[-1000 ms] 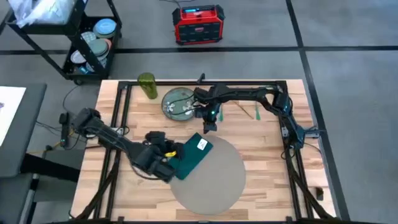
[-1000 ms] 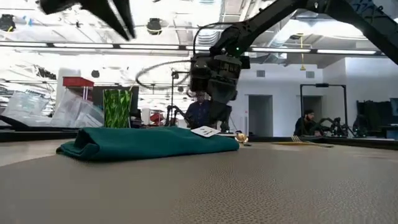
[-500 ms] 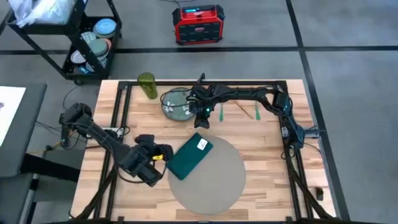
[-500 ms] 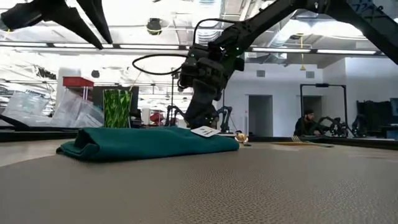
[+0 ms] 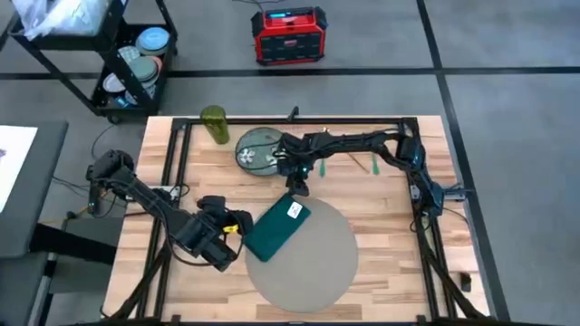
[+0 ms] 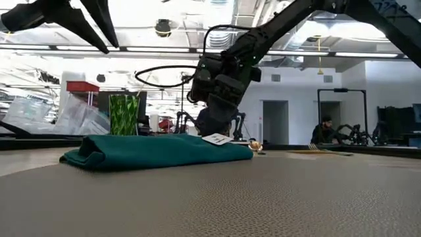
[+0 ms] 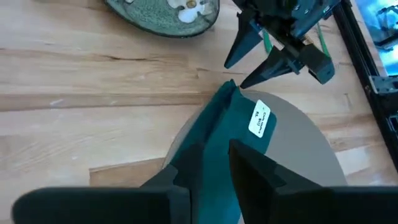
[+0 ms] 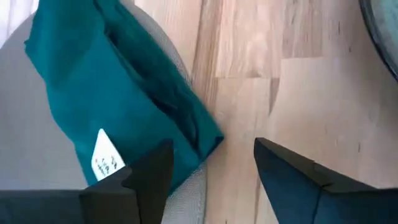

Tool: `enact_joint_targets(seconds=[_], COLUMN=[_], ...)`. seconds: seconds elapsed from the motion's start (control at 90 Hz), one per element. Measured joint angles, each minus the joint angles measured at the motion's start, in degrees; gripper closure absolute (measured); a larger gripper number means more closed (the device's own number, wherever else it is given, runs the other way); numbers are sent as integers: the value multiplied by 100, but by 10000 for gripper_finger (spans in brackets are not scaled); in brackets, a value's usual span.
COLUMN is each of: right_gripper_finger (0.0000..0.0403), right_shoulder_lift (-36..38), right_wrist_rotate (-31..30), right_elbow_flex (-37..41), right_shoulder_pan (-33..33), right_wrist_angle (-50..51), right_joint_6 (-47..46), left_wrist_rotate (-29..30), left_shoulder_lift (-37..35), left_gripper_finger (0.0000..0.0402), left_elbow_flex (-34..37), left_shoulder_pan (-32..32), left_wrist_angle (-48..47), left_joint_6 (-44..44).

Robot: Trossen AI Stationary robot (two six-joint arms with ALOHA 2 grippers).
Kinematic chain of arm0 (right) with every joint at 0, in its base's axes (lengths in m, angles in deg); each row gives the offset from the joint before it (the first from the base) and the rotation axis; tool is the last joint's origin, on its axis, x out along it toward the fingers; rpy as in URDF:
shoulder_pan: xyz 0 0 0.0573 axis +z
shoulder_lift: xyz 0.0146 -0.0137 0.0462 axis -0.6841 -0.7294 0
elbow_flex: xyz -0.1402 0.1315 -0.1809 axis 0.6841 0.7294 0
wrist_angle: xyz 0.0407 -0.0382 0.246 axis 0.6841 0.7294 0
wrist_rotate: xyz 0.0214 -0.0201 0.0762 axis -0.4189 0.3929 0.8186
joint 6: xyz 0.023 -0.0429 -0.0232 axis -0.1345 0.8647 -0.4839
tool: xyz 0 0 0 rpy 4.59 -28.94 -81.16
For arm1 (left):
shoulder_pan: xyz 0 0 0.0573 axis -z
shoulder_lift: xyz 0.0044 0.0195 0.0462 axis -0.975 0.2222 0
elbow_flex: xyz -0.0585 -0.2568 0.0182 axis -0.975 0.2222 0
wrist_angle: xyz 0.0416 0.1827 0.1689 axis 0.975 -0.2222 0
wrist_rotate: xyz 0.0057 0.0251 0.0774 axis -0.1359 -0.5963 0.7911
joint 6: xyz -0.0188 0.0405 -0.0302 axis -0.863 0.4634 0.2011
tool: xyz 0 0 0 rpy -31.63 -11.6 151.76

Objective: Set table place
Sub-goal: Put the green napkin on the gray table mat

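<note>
A folded teal napkin [image 5: 275,229] with a white label [image 5: 294,210] lies flat on the left part of the round grey placemat [image 5: 313,263], on the wooden table [image 5: 390,208]. My left gripper [image 5: 243,223] is open just left of the napkin's near end and raised above it [image 7: 212,148]. Over the bare wood by the napkin's far corner [image 8: 208,140], my right gripper [image 5: 297,187] points down, open [image 8: 214,152]. It touches nothing. A green patterned plate [image 5: 256,150] sits behind it.
A green cup [image 5: 215,125] stands at the far left of the table. Slim green-handled pieces [image 5: 322,165] lie on the wood right of the plate. Beyond the table are a black cart [image 5: 127,54] and a red box [image 5: 288,34]. People show in the room behind [image 6: 325,131].
My left gripper has drawn back from over the napkin's near end toward the table's left edge; the napkin has stayed flat where it was. My right gripper has turned and tipped beside the napkin's far corner, shifting a little toward the left.
</note>
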Motion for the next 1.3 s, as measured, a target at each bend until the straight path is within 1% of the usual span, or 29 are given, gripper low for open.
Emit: enact_joint_targets(seconds=[0.244,0.478,0.533,0.589,0.656,0.711,0.833,0.911,0.944,1.144,1.3], right_gripper_finger=[189,189,189,195,212,238,320,374,388,401,402], right_shoulder_lift=[-1,-299,-302,-313,-317,-337,-358,-365,-365,-365,-363], right_wrist_rotate=[2,192,168,0,-216,-284,-529,-531,-532,-626,-634], right_elbow_flex=[67,43,43,42,-19,-134,-307,-389,-430,-592,-1190], right_shoulder_pan=[133,428,485,527,539,526,455,404,395,376,369], right_wrist_angle=[-40,-247,-247,-279,-234,-106,46,86,147,519,1290], right_joint_6=[10,-185,-185,-185,-187,-188,-189,-189,-189,-152,29], left_wrist_rotate=[2,7,6,9,10,10,-21,-21,-21,-21,-21], left_shoulder_lift=[1,1,1,1,2,4,6,6,4,6,5], left_gripper_finger=[340,340,340,340,340,340,340,340,340,340,340], left_elbow_flex=[-2,0,-2,-1,-2,-2,-2,-2,-2,-2,-2], left_shoulder_pan=[0,0,0,0,0,0,0,0,0,0,0], left_wrist_angle=[-133,-190,-195,-207,-207,-223,-293,-295,-294,-319,-331], left_joint_6=[0,0,1,2,16,32,20,24,24,103,278])
